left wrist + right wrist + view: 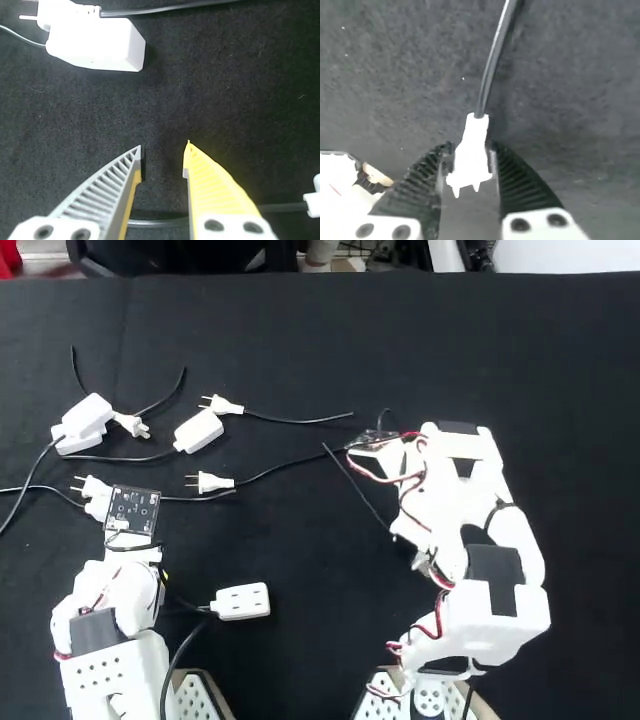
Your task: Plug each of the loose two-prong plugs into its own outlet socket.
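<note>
My right gripper (470,148) is shut on a white two-prong plug (469,162); its prongs point back toward the wrist and its black cord (492,60) runs away over the cloth. From above, that gripper (372,444) sits right of centre. My left gripper (164,147) is open over bare cloth, short of a white outlet block (95,44) with a loose plug (47,12) beside it. Other loose plugs (222,405) (210,481) (132,424) lie at the left. White outlet sockets (85,422) (198,431) (243,601) rest on the table.
Black cords (300,420) cross the black cloth between the plugs and the right arm. A cord (150,217) passes under the left gripper. The left arm (110,610) stands at the near left. The far right of the table (560,360) is bare.
</note>
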Available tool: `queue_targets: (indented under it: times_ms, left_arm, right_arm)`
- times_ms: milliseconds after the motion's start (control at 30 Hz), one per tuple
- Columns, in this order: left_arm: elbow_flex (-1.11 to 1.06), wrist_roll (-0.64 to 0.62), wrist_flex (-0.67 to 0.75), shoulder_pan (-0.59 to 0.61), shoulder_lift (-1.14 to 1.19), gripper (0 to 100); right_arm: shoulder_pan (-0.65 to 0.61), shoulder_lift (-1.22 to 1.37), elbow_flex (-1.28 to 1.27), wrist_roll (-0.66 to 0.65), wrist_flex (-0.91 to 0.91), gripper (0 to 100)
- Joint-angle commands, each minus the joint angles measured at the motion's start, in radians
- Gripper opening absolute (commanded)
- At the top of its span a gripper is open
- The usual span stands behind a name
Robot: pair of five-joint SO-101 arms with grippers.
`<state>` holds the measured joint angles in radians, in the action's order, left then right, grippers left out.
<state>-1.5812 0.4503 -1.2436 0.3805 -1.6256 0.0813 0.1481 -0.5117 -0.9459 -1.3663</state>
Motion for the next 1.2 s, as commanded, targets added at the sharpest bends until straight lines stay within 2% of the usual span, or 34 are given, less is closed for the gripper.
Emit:
queue_targets:
  times_ms: [0, 267, 433, 533, 667, 867, 1000, 1167]
  left_arm:
    - [0.018, 0.008, -0.009, 0.013, -0.003, 14]
    - [0.018, 0.008, -0.009, 0.013, -0.003, 14]
    - [0.018, 0.008, -0.009, 0.013, -0.003, 14]
    - [0.018, 0.008, -0.009, 0.013, -0.003, 14]
    - [0.018, 0.008, -0.009, 0.013, -0.003, 14]
    - [0.018, 0.008, -0.009, 0.013, -0.003, 14]
    - [0.018, 0.008, -0.009, 0.013, -0.003, 14]
    - [0.018, 0.008, -0.009, 0.013, -0.003, 14]
  right_arm:
    - [0.015, -0.007, 0.041, -0.014, 0.011, 6.4]
    - [0.118, -0.005, 0.111, -0.126, 0.011, 6.4]
    - [0.107, 0.012, 0.071, -0.132, 0.002, 6.3]
    - [0.031, 0.027, 0.045, -0.025, -0.021, 1.4]
    - [-0.066, 0.024, 0.042, 0.146, -0.018, 1.1]
    - [-0.175, 0.022, 0.045, 0.204, -0.011, 1.2]
    - [-0.120, 0.031, 0.042, 0.195, 0.072, 1.2]
    - [0.034, 0.101, 0.048, 0.081, 0.138, 2.0]
